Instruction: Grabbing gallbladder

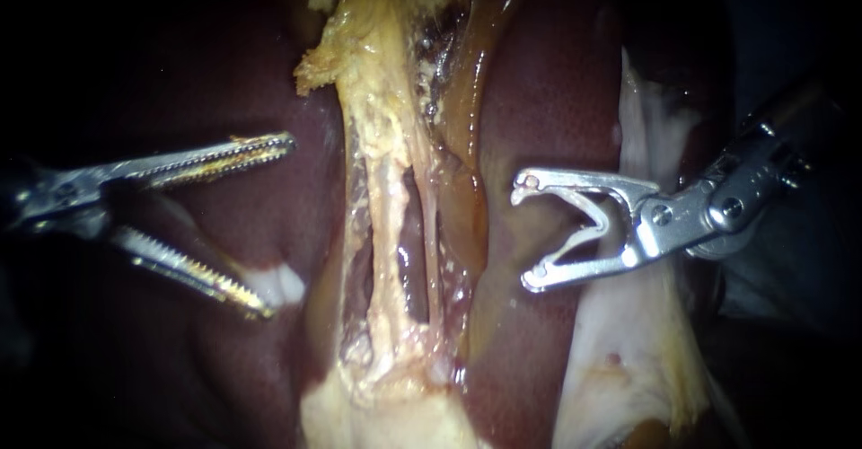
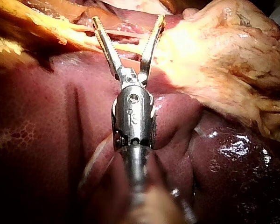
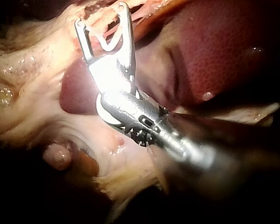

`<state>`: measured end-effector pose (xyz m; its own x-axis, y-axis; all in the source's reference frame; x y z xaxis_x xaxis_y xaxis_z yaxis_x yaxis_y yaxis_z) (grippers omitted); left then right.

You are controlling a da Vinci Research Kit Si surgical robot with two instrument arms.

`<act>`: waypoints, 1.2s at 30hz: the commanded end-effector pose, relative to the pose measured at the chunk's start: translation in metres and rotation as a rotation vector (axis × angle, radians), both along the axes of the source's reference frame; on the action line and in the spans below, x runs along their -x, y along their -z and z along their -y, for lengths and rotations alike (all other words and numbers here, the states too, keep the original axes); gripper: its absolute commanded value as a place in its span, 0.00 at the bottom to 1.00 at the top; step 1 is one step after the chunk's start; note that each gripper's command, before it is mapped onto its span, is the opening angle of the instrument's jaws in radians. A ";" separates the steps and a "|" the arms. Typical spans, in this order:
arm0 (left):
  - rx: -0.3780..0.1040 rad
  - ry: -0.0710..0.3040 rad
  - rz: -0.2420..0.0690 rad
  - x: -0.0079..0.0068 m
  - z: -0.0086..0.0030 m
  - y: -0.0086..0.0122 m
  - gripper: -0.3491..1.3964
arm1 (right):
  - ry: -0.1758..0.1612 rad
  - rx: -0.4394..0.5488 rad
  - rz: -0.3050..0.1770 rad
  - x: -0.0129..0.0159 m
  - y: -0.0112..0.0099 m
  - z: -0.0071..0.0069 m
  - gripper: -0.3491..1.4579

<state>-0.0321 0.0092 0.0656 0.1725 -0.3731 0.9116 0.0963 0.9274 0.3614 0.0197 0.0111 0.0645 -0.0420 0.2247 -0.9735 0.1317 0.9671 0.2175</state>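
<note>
The left instrument [image 1: 280, 224], a slim metal shaft ending in two long toothed jaws, holds its pincer wide apart above the dark red liver [image 1: 557, 99] and grips nothing. The right instrument [image 1: 523, 233], with two hooked, slotted metal jaws, likewise has its pincer apart, with an open white clip held in it. Between them runs a pale yellow strand of tissue [image 1: 388, 224]. The gallbladder [image 1: 386, 413], seemingly the pale yellow mass at the strand's upper end, lies clear of both pincers.

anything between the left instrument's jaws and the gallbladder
Nothing visible. The slender steel left instrument, serrated jaws open, sits over bare dark red liver; only that liver surface lies before the pale yellow, ragged gallbladder.
</note>
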 end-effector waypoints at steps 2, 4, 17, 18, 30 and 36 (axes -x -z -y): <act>-0.004 0.000 0.000 -0.0001 0.0000 0.0001 0.73 | 0.000 0.000 0.000 0.0000 0.0000 0.0000 0.51; -0.009 0.016 -0.008 -0.0001 -0.0004 0.0003 0.73 | 0.000 0.000 0.000 0.0000 0.0000 0.0000 0.51; -0.174 0.250 -0.080 0.0008 -0.0082 0.0012 0.72 | -0.001 0.000 0.000 -0.0003 0.0000 0.0001 0.51; -0.192 0.262 -0.077 0.0010 -0.0087 0.0007 0.72 | -0.001 0.000 0.000 -0.0003 0.0000 0.0001 0.51; -0.324 0.306 -0.057 0.0019 -0.0106 -0.0039 0.68 | -0.001 0.000 0.000 -0.0003 0.0000 0.0001 0.51; -0.355 0.317 -0.049 0.0024 -0.0107 -0.0046 0.66 | -0.001 0.000 0.000 -0.0003 0.0000 0.0001 0.52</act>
